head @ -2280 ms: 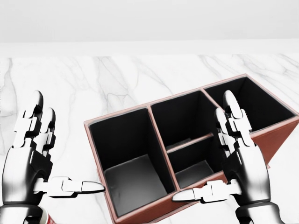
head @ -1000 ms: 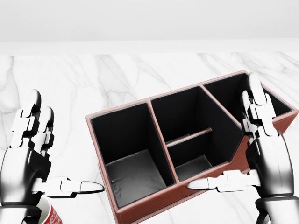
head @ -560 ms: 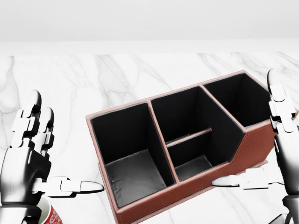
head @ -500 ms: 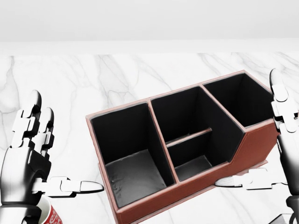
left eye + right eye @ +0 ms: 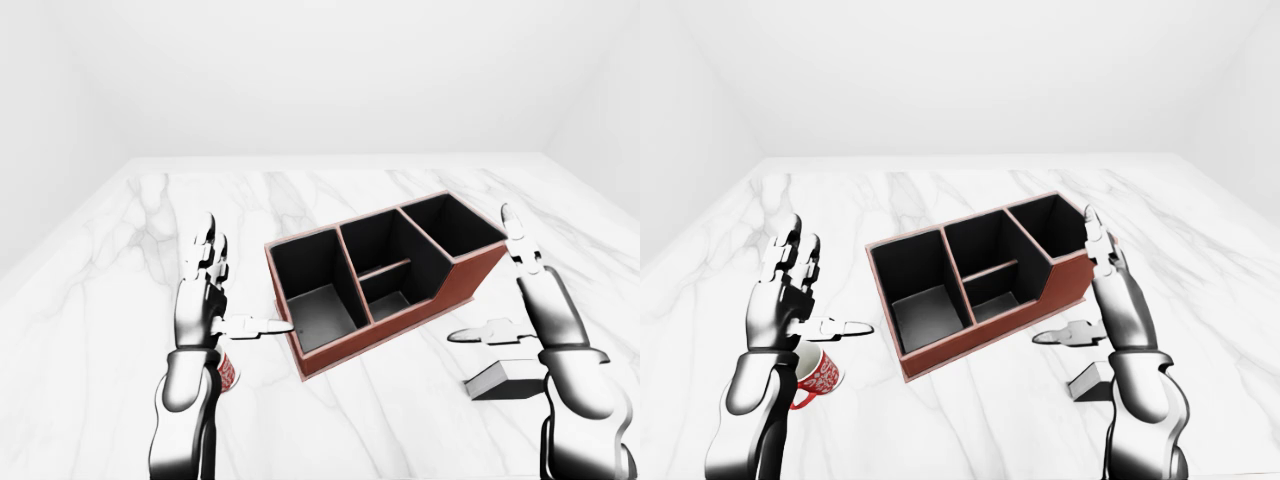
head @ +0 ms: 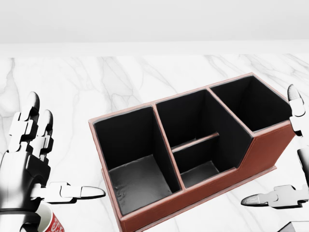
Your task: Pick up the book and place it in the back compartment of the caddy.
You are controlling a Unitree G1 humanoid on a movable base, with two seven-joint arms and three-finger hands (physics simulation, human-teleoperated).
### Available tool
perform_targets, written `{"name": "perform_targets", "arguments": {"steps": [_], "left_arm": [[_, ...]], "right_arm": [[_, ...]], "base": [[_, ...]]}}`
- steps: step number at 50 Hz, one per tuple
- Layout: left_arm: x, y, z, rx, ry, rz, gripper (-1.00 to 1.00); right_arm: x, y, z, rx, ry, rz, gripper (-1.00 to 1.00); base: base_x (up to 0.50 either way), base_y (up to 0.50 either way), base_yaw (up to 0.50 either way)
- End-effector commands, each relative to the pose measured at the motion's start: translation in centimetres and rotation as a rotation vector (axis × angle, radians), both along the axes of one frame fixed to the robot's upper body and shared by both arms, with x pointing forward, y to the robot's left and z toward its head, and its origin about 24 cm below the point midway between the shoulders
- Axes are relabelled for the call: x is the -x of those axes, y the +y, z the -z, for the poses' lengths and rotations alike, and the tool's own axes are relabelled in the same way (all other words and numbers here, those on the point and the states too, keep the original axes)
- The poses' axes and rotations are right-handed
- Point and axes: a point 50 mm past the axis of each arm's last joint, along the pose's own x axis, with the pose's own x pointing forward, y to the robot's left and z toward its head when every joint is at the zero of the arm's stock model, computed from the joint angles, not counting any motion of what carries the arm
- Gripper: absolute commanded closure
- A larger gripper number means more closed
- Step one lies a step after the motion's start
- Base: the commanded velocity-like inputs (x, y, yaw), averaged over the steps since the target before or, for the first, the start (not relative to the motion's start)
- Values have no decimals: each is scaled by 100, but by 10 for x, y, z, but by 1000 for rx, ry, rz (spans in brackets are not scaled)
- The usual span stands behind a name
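Holding my right hand [image 5: 535,310] with fingers spread wide, I see the book [image 5: 505,380] lying just below it at six o'clock, untouched; the left hand [image 5: 200,300] is also splayed.

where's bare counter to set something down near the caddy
Open marble lies above the caddy toward the wall, and between the left hand and the counter's left edge. Crowded spots: the mug under the left hand, the book beneath the right hand.

- A simulated room is showing blank white walls [image 5: 320,70].
- A white marble counter [image 5: 100,300] is filling the floor of view, holding a desk caddy [image 5: 385,275] and a mug [image 5: 818,373].
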Motion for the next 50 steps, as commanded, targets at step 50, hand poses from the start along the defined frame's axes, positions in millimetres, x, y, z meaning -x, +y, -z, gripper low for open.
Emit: {"name": "perform_targets", "arguments": {"steps": [50], "left_arm": [[-1, 1, 2, 0, 7, -5, -100]], "right_arm": [[23, -28, 29, 100, 269, 111, -100]], "base": [[0, 0, 0]]}}
